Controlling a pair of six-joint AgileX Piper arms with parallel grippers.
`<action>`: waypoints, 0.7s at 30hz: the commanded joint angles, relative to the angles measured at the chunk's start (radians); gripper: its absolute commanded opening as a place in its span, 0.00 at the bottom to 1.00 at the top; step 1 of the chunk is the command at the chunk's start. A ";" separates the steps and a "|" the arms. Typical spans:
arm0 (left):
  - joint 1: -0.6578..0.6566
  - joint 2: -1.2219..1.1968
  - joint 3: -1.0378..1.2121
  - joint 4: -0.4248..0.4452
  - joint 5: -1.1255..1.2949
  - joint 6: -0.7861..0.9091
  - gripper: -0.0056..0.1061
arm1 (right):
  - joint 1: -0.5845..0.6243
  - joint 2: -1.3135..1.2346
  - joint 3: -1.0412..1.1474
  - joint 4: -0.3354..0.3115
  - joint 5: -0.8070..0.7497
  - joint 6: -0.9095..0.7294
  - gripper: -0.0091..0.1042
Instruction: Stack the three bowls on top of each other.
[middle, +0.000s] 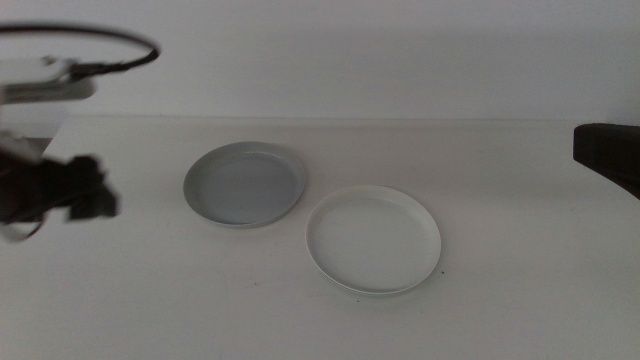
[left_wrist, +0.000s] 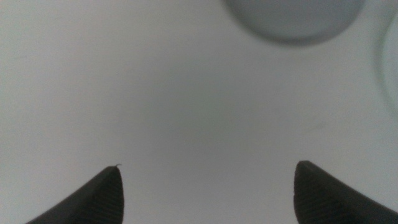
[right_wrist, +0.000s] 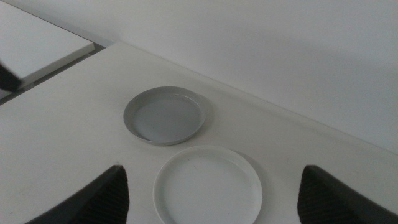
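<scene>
A grey bowl lies on the white table, left of centre. A white bowl lies right beside it, nearer the front; their rims are close but apart. Only these two bowls show; a third is out of view. My left gripper hovers blurred at the left, well short of the grey bowl. Its wrist view shows the jaws wide apart over bare table, with the grey bowl ahead. My right gripper is open and empty, looking from a distance at the grey bowl and white bowl.
The table's back edge meets a white wall. A dark part of the right arm sticks in at the right edge. A black cable loops above the left arm.
</scene>
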 joint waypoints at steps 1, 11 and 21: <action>0.013 0.101 -0.049 -0.096 -0.065 0.006 0.89 | -0.004 -0.003 0.001 0.001 -0.014 -0.006 0.90; 0.019 0.489 -0.218 -0.065 -0.269 0.040 0.89 | -0.004 -0.003 0.001 0.001 -0.014 -0.006 0.90; 0.017 0.872 -0.603 -0.076 -0.133 0.040 0.89 | -0.004 -0.003 0.001 0.001 -0.014 -0.006 0.90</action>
